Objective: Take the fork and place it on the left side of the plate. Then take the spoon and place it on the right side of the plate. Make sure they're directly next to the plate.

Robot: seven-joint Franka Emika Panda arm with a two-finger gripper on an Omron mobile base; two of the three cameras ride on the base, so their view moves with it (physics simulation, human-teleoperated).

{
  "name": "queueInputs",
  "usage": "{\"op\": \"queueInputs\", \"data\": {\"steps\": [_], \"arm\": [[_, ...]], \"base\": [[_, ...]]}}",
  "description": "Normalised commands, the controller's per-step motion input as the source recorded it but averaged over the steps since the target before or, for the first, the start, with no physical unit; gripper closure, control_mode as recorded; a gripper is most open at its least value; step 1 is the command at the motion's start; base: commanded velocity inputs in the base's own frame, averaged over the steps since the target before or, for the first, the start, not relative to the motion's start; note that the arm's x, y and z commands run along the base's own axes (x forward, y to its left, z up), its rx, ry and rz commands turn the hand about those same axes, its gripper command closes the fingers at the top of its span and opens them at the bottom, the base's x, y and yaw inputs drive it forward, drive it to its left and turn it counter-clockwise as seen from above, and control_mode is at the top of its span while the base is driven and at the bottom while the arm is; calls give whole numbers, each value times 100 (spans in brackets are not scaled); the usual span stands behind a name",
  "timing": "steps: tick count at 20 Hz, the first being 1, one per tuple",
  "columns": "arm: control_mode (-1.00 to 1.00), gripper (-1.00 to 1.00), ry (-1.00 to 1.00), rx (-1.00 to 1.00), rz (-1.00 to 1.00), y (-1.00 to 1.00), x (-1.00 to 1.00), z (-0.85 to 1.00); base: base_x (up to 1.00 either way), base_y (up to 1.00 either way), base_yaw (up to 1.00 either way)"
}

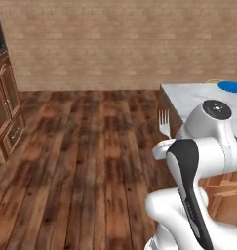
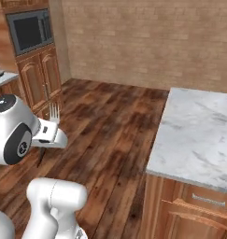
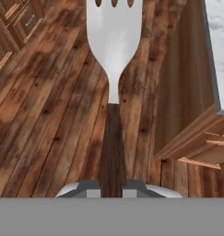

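Hand view, along the gripper [image 3: 112,192]: the fork [image 3: 113,69] is clamped by its dark reddish-brown handle between the two finger tips, its long axis running straight out along the line of sight, pale tines farthest from the hand. Left base view: the fork's tines [image 1: 164,123] stand upright above the wooden floor [image 1: 76,161], just beside the near corner of the marble counter [image 1: 188,95], with the gripper showing just left of the arm's own body. The plate [image 1: 230,86], bright blue, lies on that counter at the far right edge of the frame, well apart from the fork and beyond it to the robot's right. Right base view: the fork [image 2: 53,114] points upward well to the left of the counter. The coming placement is judged to require carrying the fork rightward over the counter and laying it flat directly against the plate's left rim.
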Motion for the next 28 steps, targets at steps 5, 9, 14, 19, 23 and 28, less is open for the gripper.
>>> {"op": "queueInputs", "data": {"steps": [5, 9, 14, 19, 23, 28], "arm": [[100, 100, 0, 0, 0, 0, 0, 0], [100, 100, 0, 0, 0, 0, 0, 0], [100, 100, 0, 0, 0, 0, 0, 0], [100, 100, 0, 0, 0, 0, 0, 0], [100, 100, 0, 0, 0, 0, 0, 0], [100, 100, 0, 0, 0, 0, 0, 0]], "base": [[59, 47, -56], [65, 52, -54], [73, 64, -48], [72, 81, -40], [72, 82, -39], [64, 91, -36]]}}
